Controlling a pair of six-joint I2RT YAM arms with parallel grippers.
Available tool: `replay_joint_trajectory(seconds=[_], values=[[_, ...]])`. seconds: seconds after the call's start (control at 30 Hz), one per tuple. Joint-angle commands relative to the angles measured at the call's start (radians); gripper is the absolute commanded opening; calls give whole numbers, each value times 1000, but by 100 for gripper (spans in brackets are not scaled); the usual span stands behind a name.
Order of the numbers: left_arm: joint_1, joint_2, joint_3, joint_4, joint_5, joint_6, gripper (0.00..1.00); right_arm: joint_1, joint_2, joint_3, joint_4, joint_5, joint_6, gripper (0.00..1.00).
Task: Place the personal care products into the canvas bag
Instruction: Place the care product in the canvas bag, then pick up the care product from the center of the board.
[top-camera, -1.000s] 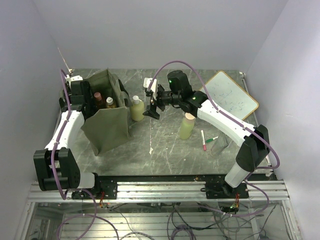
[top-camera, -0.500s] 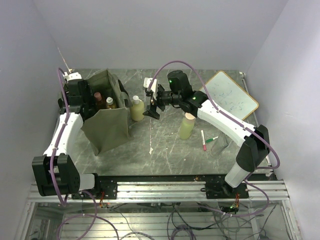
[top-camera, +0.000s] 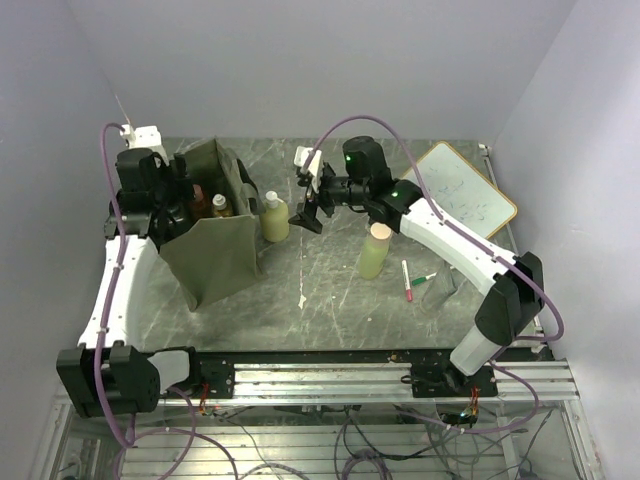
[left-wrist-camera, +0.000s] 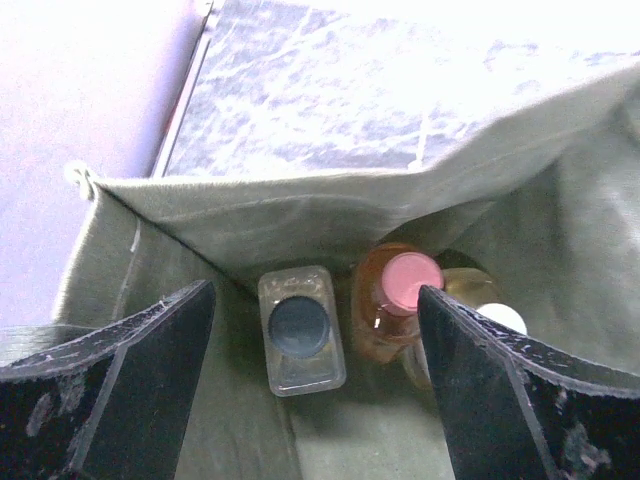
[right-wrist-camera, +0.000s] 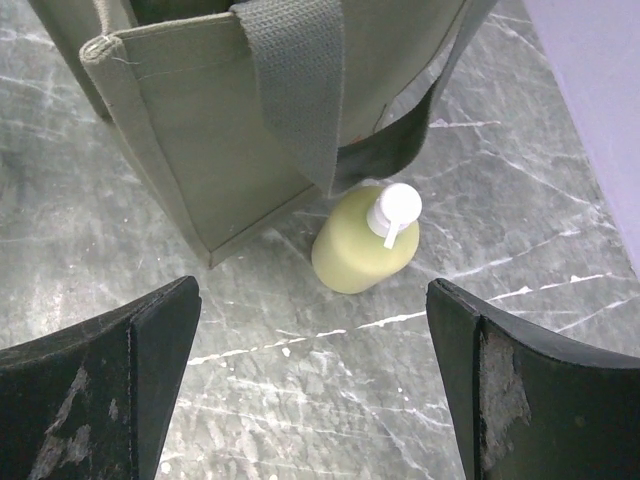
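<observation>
**user1:** where are the bottles at?

**user2:** three are down inside the canvas bag (top-camera: 215, 255): a clear bottle (left-wrist-camera: 300, 330) with a black cap, an orange bottle (left-wrist-camera: 398, 300) with a pink cap, and an amber bottle (left-wrist-camera: 488, 318) with a white cap. The pump bottle (right-wrist-camera: 362, 240) stands on the table just beside the bag, and the pale bottle (top-camera: 373, 250) is further right.

**user1:** grippers?

**user2:** the left gripper (left-wrist-camera: 315, 295) hangs over the bag mouth, jaws wide apart and empty. The right gripper (right-wrist-camera: 312, 290) is spread too, empty, above the pump bottle.
</observation>
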Motion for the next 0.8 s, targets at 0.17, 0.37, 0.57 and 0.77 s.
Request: replay_joint_trajectory(seconds=[0.17, 0.37, 0.57, 0.77], values=[[17, -109, 133, -89, 278, 173, 97, -22, -102, -63, 60, 77, 80, 97], [13, -152, 185, -115, 403, 244, 99, -41, -176, -127, 61, 143, 97, 98], [-38, -115, 303, -194, 479, 306, 100, -140, -226, -123, -17, 182, 143, 98], [-121, -78, 375, -213, 451, 349, 100, -270, -282, -149, -59, 263, 177, 98]])
